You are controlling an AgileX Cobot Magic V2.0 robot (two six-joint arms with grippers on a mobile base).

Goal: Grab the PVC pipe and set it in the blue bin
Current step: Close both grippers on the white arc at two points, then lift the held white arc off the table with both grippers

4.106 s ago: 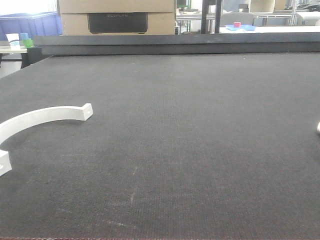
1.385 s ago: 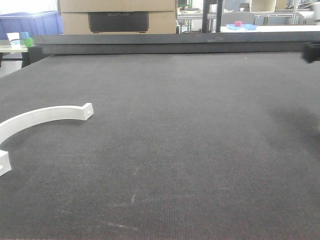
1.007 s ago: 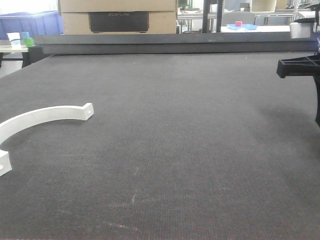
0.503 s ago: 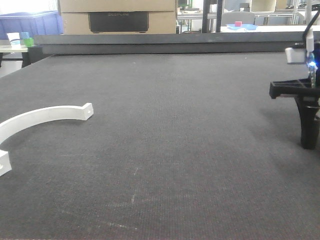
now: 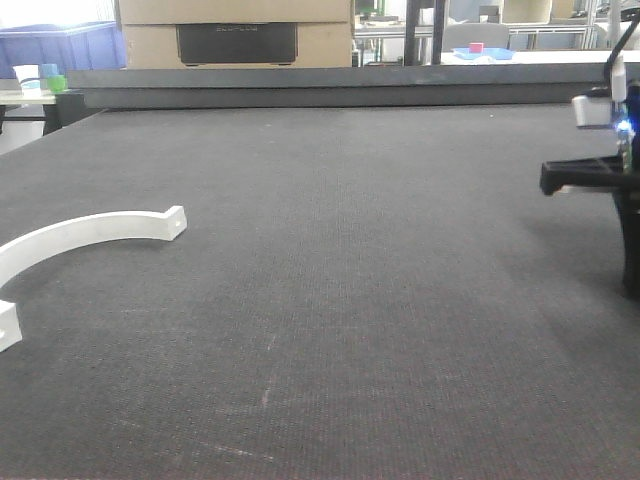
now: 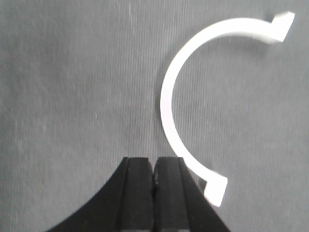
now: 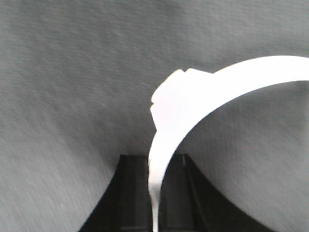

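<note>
PVC pipe piece [image 7: 193, 92] is clamped in the right gripper [image 7: 155, 162]. The left gripper [image 6: 153, 162] is squeezed together empty, just beside a second piece [image 6: 166, 96].

Nothing legible: faint lettering on the dark panel [image 5: 236, 44] is too blurred to read.

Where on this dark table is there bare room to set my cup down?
The wide middle of the dark mat is bare, between the white curved piece on the left and the right gripper, holding a second white piece, on the right. Only those two edges are crowded.
</note>
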